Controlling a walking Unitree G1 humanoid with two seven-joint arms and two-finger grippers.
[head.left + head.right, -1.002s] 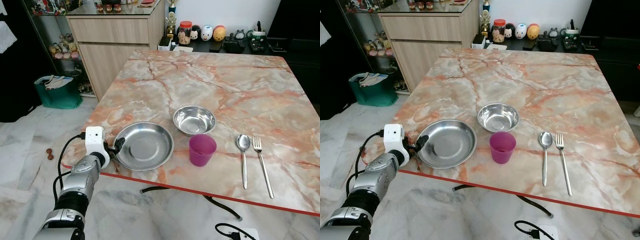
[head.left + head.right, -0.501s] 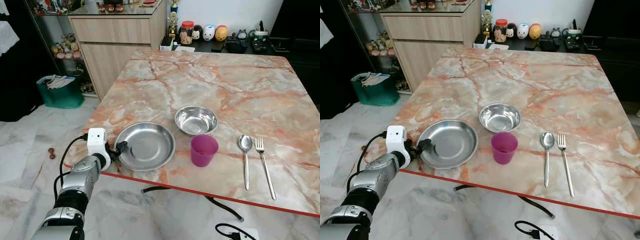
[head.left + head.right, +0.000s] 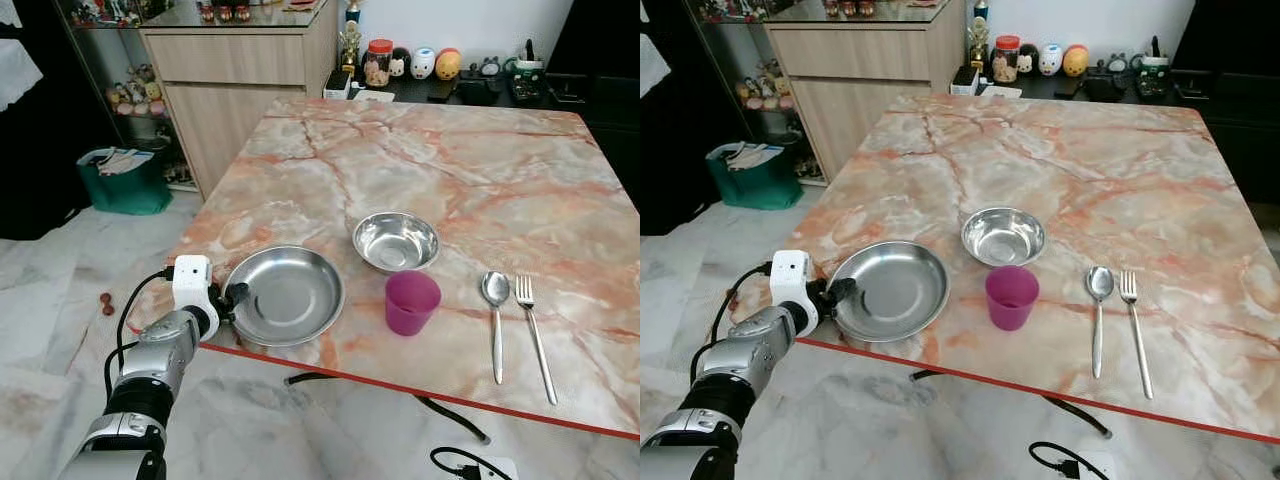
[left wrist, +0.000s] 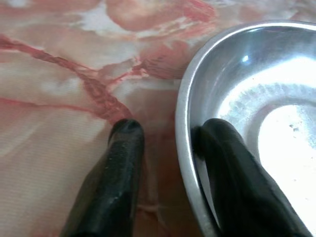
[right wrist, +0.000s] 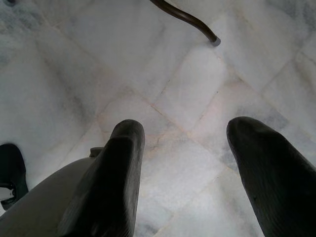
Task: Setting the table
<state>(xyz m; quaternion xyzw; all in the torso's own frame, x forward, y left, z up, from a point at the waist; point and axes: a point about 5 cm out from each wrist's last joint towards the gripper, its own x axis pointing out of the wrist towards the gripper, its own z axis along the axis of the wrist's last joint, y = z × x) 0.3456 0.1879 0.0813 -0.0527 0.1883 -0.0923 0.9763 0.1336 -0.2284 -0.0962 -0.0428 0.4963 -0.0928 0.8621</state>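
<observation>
Steel plate (image 3: 290, 294) sits at the marble table's (image 3: 440, 160) near edge, its rim straddled by the left gripper (image 4: 165, 136): one black finger rests inside the dish, the other outside on the marble, the jaws narrowed around the rim but still open. Just beyond the gripper's plate stand a steel bowl (image 3: 395, 240) and a purple cup (image 3: 410, 301), then farther along a spoon (image 3: 495, 305) and fork (image 3: 535, 330). The right gripper (image 5: 185, 143) hangs spread wide over the floor tiles (image 5: 163, 64), grasping nothing.
</observation>
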